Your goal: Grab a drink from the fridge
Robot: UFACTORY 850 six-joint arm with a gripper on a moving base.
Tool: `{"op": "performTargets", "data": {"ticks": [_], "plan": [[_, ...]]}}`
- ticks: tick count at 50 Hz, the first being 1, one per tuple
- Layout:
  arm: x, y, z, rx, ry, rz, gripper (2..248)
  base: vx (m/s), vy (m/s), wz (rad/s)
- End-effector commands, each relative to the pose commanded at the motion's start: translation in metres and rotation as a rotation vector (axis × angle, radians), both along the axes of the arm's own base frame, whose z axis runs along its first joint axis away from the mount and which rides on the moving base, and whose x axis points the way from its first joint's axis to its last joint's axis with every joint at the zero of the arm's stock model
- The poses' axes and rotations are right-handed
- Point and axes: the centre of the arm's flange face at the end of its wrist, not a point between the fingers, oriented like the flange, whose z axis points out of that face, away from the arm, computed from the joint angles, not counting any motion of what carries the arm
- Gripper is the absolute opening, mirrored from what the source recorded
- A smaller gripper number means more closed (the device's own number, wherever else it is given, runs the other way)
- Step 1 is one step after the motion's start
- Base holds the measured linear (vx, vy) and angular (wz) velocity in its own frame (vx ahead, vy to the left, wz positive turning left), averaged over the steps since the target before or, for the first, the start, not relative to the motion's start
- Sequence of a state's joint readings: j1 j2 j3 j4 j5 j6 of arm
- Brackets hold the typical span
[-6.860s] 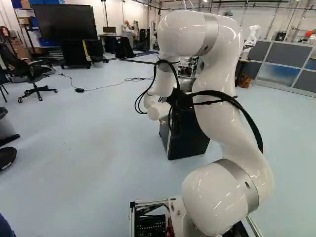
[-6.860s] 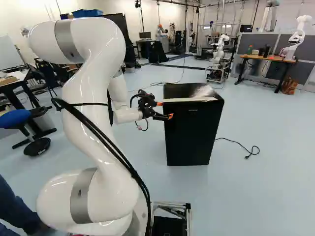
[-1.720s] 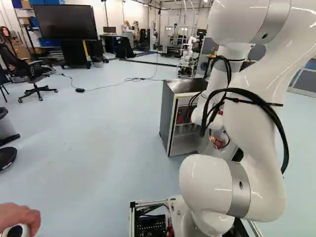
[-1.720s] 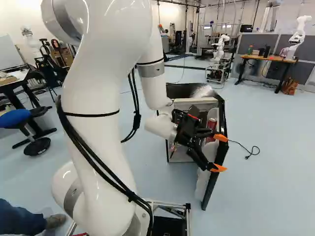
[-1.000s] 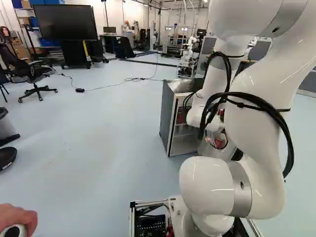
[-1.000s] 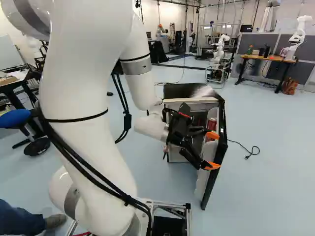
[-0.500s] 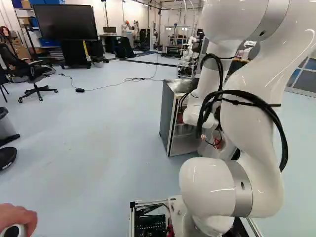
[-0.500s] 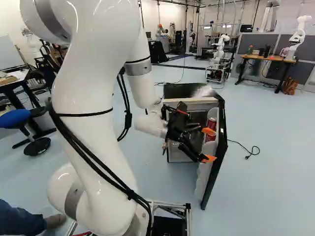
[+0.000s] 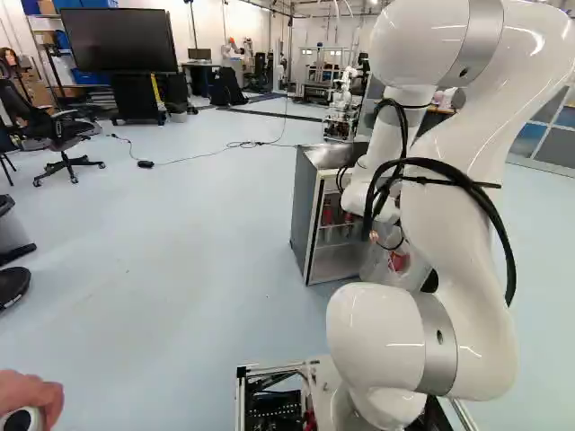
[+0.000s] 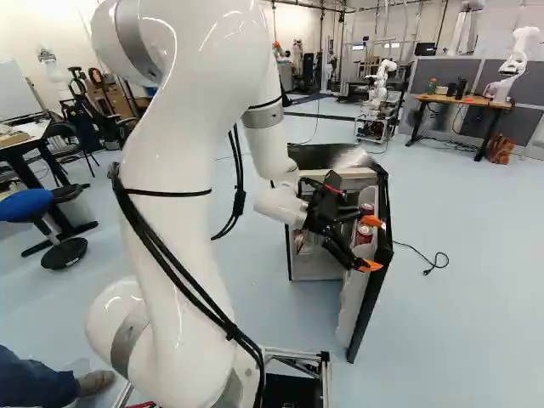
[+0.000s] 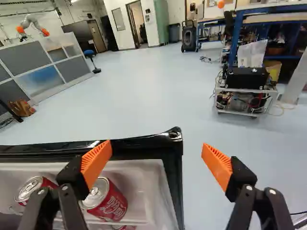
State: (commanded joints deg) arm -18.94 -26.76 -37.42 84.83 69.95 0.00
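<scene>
In the left base view, the small dark-sided fridge (image 9: 306, 211) is seen standing open, with red drinks visible inside past the glossy white arm (image 9: 454, 224). Since half a second ago, the arm has been shifted slightly to the right, so more of the interior is uncovered; the base has not been moved.

In the right base view, the black two-fingered gripper (image 10: 371, 244) is held at the open black-edged door (image 10: 371, 302), where red cans are stored in the white inner rack. It has been carried slightly rightward against the arm's foot joint.

In the wrist view, the fingers are spread wide and nothing is gripped. The nearer red-and-silver can (image 11: 106, 200) is seen in the rack beside one finger, not between both. The reaching step appears to be in hand; a sideways shift toward the can, then a lowering around it, is called for before closing.
</scene>
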Motion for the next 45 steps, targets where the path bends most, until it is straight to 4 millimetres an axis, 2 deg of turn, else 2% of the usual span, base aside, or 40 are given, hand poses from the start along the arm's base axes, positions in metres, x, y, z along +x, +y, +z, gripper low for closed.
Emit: {"op": "performTargets", "data": {"ticks": [31, 45], "plan": [[0.051, -0.061, -0.006, 0.024, -0.098, -0.079, 247, 0.0, 0.0, 0.0], [0.076, -0.078, -0.003, 0.007, -0.138, -0.088, 247, 0.0, 0.0, 0.0]]}}
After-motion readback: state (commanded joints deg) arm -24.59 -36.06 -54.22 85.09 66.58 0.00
